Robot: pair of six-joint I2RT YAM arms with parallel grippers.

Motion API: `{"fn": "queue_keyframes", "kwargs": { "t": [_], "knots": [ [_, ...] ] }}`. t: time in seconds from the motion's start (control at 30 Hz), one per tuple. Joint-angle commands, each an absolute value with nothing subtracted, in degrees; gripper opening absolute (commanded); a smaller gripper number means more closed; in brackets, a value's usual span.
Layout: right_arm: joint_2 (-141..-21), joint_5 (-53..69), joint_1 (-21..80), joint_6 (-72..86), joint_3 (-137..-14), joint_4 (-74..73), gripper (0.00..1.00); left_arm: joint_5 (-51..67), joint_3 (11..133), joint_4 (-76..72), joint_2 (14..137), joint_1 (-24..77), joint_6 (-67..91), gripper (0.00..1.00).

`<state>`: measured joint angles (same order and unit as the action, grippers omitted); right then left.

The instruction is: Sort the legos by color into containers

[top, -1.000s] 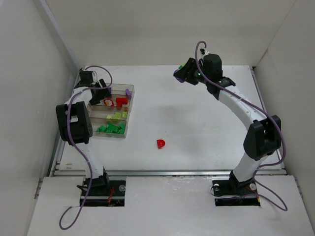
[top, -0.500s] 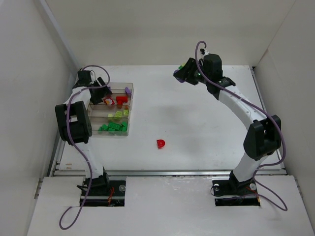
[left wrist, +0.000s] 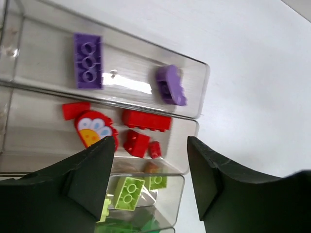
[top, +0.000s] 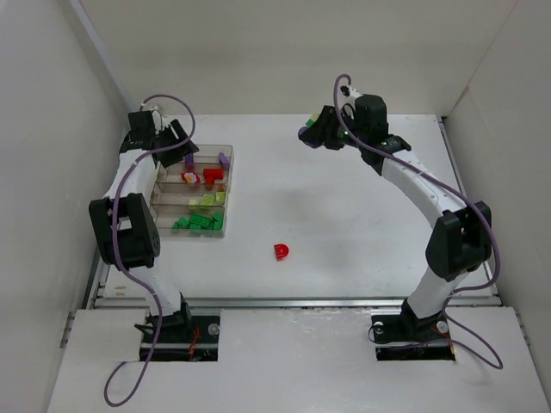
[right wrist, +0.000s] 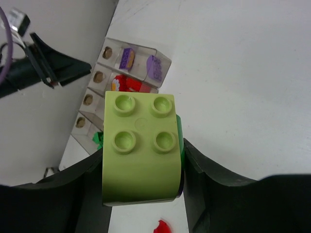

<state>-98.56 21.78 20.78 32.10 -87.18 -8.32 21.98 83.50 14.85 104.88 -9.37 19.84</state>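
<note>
**Inspection: left claw empty over the box, right claw holding a stack of bricks**

Starting at your left, the left gripper (top: pixel 176 139) hangs above the far left corner of the organizer box (top: pixel 228 191). Its wrist camera shows the jaws parted with nothing between them.

The box sits on the left side of the table (top: pixel 362 215) and its four rows are sorted as follows:
- **Farthest row:** two purple bricks (left wrist: pixel 88 60).
- **Second row:** red bricks (left wrist: pixel 146 120) and a round red piece (left wrist: pixel 95 130) with a white and yellow face.
- **Third row:** yellow-green bricks (left wrist: pixel 127 192).
- **Nearest row:** dark green bricks (top: pixel 196 224).

Moving right, one loose red brick (top: pixel 281 251) lies on the table near its middle, well apart from the box.

The right gripper (right wrist: pixel 143 165) is raised over the far centre of the table. Its jaws are closed against both sides of the purple piece in a joined stack, below a four-stud yellow-green brick (right wrist: pixel 140 145). A sliver of darker green shows behind that brick, and you cannot tell from this view whether it is a separate piece.
</note>
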Motion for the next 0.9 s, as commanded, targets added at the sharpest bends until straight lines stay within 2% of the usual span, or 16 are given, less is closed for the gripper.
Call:
{"fn": "queue_keyframes", "kwargs": {
  "t": [0.0, 0.1, 0.13, 0.2, 0.33, 0.5, 0.7, 0.87],
  "knots": [
    [-94.75, 29.32, 21.36, 23.40, -88.25, -5.01, 0.06, 27.24, 85.96, 14.33, 97.84, -7.21, 11.36, 0.57],
    [-91.94, 35.31, 21.36, 15.49, -85.96, -5.01, 0.03, 33.64, 84.73, 14.33, 95.02, -4.49, -1.77, 0.49],
    [-91.15, 39.68, 21.36, 13.90, -85.26, -5.01, 0.01, 35.84, 84.03, 14.85, 93.27, -3.44, -6.02, 0.41],
    [-89.04, 43.66, 21.36, 10.92, -83.24, -5.01, 0.00, 42.14, 84.02, 16.43, 91.59, 0.34, -13.50, 0.34],
    [-85.26, 49.74, 21.36, 7.13, -80.25, -5.01, 0.00, 55.70, 84.64, 25.72, 89.03, 7.72, -29.42, 0.30],
    [-77.97, 48.09, 24.87, -2.27, -72.80, -5.01, 0.00, 62.40, 88.14, 29.96, 86.92, 15.28, -37.78, 0.42],
    [-72.25, 45.80, 27.86, -8.00, -66.72, -5.01, 0.00, 66.17, 90.44, 31.90, 85.17, 21.44, -39.73, 0.63],
    [-71.72, 46.32, 29.79, -9.40, -66.01, -5.01, 0.00, 67.24, 90.97, 31.90, 84.64, 23.91, -36.66, 0.66]
  ]
}}
